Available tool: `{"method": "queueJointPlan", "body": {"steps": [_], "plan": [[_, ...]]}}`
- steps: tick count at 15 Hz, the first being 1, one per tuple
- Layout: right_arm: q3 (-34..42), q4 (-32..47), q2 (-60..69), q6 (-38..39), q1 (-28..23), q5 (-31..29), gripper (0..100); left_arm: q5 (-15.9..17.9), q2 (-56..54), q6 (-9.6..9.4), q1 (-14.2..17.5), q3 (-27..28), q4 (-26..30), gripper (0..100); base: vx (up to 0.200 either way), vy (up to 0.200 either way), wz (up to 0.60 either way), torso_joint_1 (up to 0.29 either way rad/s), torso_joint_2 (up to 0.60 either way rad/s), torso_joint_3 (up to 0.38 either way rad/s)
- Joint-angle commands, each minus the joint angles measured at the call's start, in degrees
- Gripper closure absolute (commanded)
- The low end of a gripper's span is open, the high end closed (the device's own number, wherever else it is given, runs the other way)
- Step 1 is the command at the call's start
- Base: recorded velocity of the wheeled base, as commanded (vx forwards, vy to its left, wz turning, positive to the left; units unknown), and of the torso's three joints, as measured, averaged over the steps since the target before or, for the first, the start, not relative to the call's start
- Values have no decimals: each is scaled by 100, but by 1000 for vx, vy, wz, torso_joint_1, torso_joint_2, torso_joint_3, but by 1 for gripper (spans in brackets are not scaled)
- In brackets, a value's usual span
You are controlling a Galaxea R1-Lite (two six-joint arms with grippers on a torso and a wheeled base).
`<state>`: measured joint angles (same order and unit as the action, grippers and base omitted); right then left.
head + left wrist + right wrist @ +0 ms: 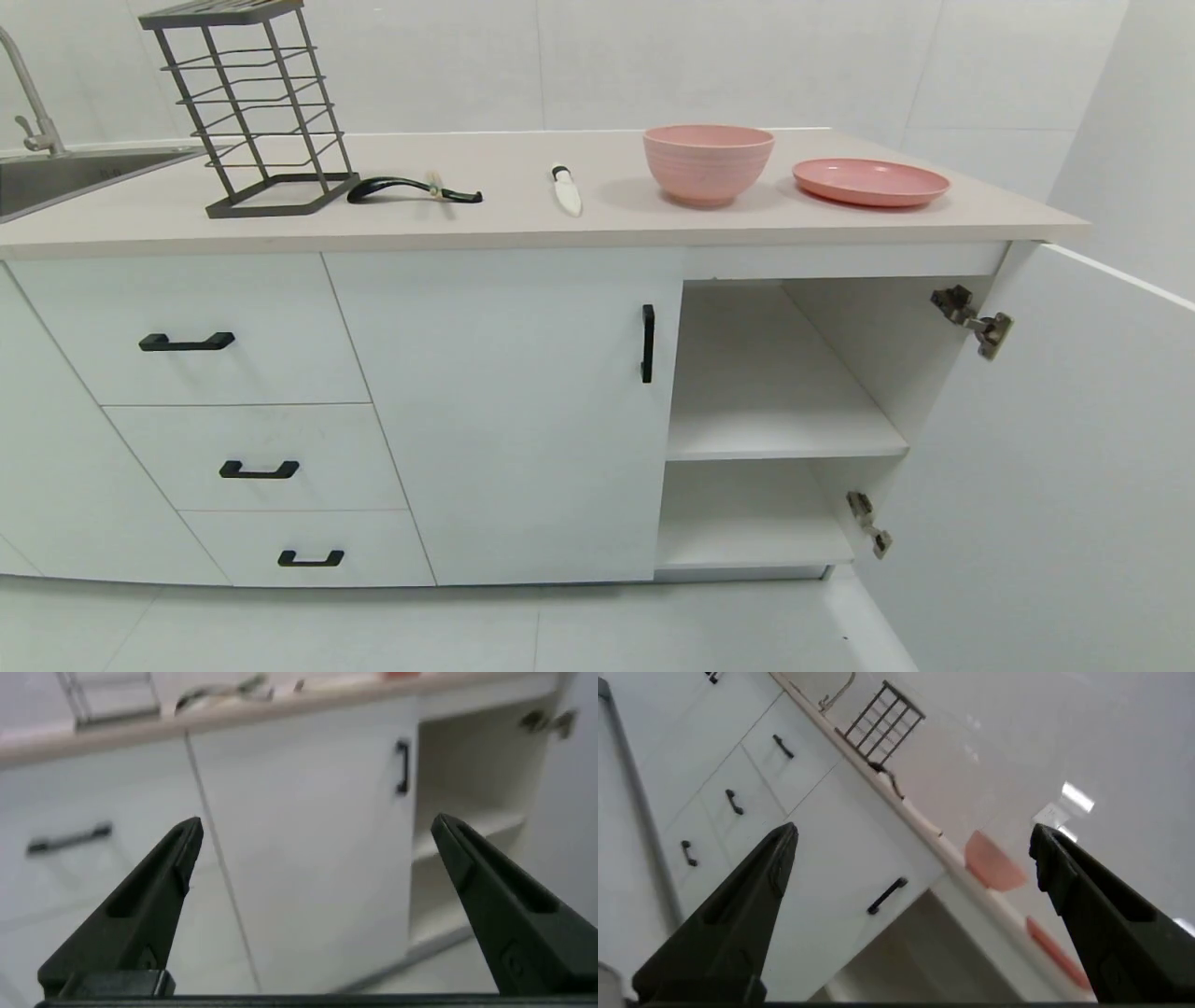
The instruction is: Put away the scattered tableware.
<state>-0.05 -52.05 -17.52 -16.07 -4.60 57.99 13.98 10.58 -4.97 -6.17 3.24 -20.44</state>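
Note:
On the beige countertop (523, 229) stand a pink bowl (708, 162) and, to its right, a pink plate (870, 181). A white knife with a black tip (566, 189) lies left of the bowl. Further left, a black spoon (401, 189) lies on the countertop. My left gripper (316, 826) is open and empty, held low in front of the closed cabinet door (308, 840). My right gripper (913, 833) is also open and empty, well away from the counter, with the bowl (994, 859) and plate (1057, 945) beyond it.
A dark wire rack (257, 103) stands at the counter's left, next to a sink (65, 173) with a tap. The right cabinet door (1074, 448) is swung open, showing two bare shelves (775, 420). Three drawers with black handles (187, 342) sit on the left.

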Motion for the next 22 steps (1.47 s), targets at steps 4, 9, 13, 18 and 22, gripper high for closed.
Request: {"method": "queueJointPlan", "body": {"steps": [4,9,13,18,22], "plan": [[5,3509,1189,438,-77,-1334,0,-1029,-540,-30,204,-307,1728,0,0,0,0,0,0,0],[-4,4880,1180,745,-77,-2477,0,-1082,-918,-21,678,-298,1746,0,0,0,0,0,0,0],[-4,4889,1172,833,-77,-4147,0,-1055,-1058,23,626,-315,1666,0,0,0,0,0,0,0],[5,5109,1172,1211,-85,-5281,0,-1170,-1058,199,626,-324,2018,0,0,0,0,0,0,0],[5,5144,1180,1176,126,-5281,0,-1135,-1058,260,617,-324,2027,0,0,0,0,0,0,0]]}}
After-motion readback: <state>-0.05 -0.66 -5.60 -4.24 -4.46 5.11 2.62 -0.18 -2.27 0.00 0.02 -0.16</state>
